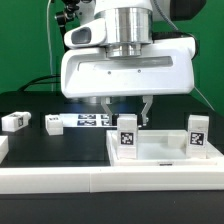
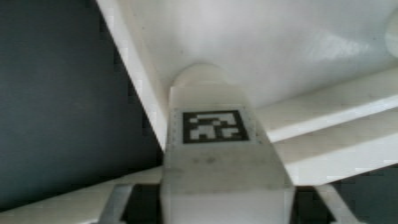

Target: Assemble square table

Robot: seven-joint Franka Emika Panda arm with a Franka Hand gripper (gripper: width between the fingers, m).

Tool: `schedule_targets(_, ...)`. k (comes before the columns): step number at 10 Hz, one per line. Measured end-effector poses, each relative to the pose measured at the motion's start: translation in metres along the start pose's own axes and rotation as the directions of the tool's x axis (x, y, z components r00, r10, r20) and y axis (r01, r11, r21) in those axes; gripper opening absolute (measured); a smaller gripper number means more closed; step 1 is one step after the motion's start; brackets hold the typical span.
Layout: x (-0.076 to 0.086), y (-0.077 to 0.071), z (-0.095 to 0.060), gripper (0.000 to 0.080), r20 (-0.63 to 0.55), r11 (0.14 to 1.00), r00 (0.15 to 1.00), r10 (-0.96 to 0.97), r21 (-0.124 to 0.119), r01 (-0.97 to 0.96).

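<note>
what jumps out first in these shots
The big white wrist housing fills the exterior view's middle, its pincer straddling a tagged leg upright on the square tabletop. A second leg stands toward the exterior view's right; two loose legs lie at its left.

Seen in the exterior view from the gripper [image 1: 128, 110]: one leg [image 1: 127, 135] stands at 6 o'clock and a second leg [image 1: 198, 136] at 4 o'clock, with bare tray [image 1: 160, 152] between them. At 9 o'clock lie the marker board [image 1: 90, 121], a loose leg [image 1: 50, 124] and a farther loose leg [image 1: 14, 121]. The black table [image 1: 40, 148] at 8 o'clock is open.
</note>
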State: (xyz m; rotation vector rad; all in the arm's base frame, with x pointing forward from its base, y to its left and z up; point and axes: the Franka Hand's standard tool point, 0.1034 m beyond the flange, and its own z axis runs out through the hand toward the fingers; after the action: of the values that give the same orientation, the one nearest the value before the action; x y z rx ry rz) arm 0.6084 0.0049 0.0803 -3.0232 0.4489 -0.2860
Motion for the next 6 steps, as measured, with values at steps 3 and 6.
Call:
schedule_targets(3, 0.0002, 0.0007, 0.0000, 0.0288, 0.000, 0.996, 0.996, 0.091, 0.000, -0.091)
schedule_targets(6, 0.0001, 0.0027, 0.0000, 0.0290, 0.000, 0.928, 0.928, 0.373, -0.004, -0.373)
